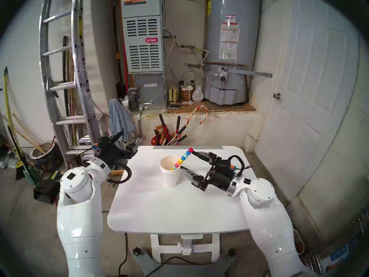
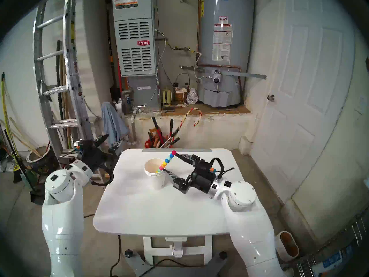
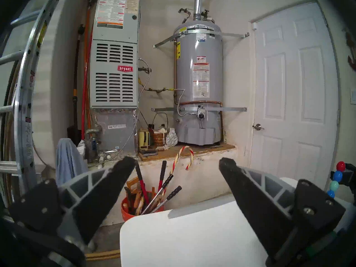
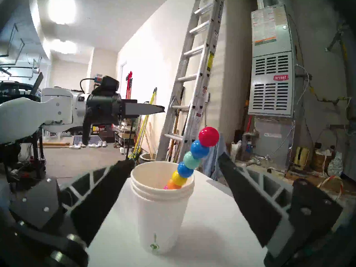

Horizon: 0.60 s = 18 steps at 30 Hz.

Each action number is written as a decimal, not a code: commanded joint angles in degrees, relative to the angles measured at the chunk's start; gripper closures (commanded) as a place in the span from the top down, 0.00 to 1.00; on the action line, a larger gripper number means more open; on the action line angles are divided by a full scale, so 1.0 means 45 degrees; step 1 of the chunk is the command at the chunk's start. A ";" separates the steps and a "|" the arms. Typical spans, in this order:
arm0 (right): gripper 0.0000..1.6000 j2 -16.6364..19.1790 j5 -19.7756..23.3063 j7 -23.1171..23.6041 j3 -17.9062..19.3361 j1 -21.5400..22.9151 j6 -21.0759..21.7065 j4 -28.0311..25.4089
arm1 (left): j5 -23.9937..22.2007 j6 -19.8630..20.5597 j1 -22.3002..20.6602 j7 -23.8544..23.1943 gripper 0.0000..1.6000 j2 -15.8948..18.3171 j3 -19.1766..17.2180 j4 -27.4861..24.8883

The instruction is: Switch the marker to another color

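Multicoloured bead marker (image 1: pixel 183 158) leans tilted in the stacked white paper cups (image 1: pixel 170 171) on the white table (image 1: pixel 179 206). Right gripper (image 1: pixel 186 159) spread wide, straddling the marker without gripping. Left gripper (image 1: pixel 127 140) also spread, empty, at the table's far left corner.

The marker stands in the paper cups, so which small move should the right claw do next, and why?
Probably move the right claw slightly up and forward, then close it on the marker below the red bead. The claw is open, its fingers straddle the marker's upper part, and the marker leans free above the rim, ungripped.
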 commanded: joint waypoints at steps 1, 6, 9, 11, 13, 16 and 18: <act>1.00 -0.0338 0.0227 0.0038 -0.0141 0.0492 -0.0081 0.0032 | -0.0043 -0.0124 -0.0068 0.0015 1.00 -0.0028 -0.0036 -0.0163; 1.00 -0.0361 0.0244 -0.0002 -0.0150 0.0576 -0.0142 0.0187 | -0.0011 -0.0109 -0.0082 0.0016 1.00 -0.0050 -0.0048 -0.0162; 1.00 -0.0401 0.0257 -0.0048 -0.0157 0.0632 -0.0147 0.0301 | -0.0005 -0.0107 -0.0089 0.0012 1.00 -0.0055 -0.0055 -0.0165; 1.00 -0.0418 0.0277 -0.0041 -0.0185 0.0665 -0.0117 0.0356 | 0.0005 -0.0103 -0.0089 0.0017 1.00 -0.0059 -0.0062 -0.0173; 1.00 -0.0426 0.0257 -0.0057 -0.0217 0.0682 -0.0108 0.0385 | 0.0014 -0.0090 -0.0089 0.0016 1.00 -0.0057 -0.0069 -0.0184; 0.87 -0.0436 0.0256 -0.0066 -0.0232 0.0698 -0.0141 0.0432 | 0.0024 -0.0087 -0.0092 0.0018 1.00 -0.0055 -0.0080 -0.0188; 0.80 -0.0438 0.0284 -0.0045 -0.0239 0.0716 -0.0182 0.0472 | 0.0025 -0.0082 -0.0094 0.0018 1.00 -0.0048 -0.0080 -0.0193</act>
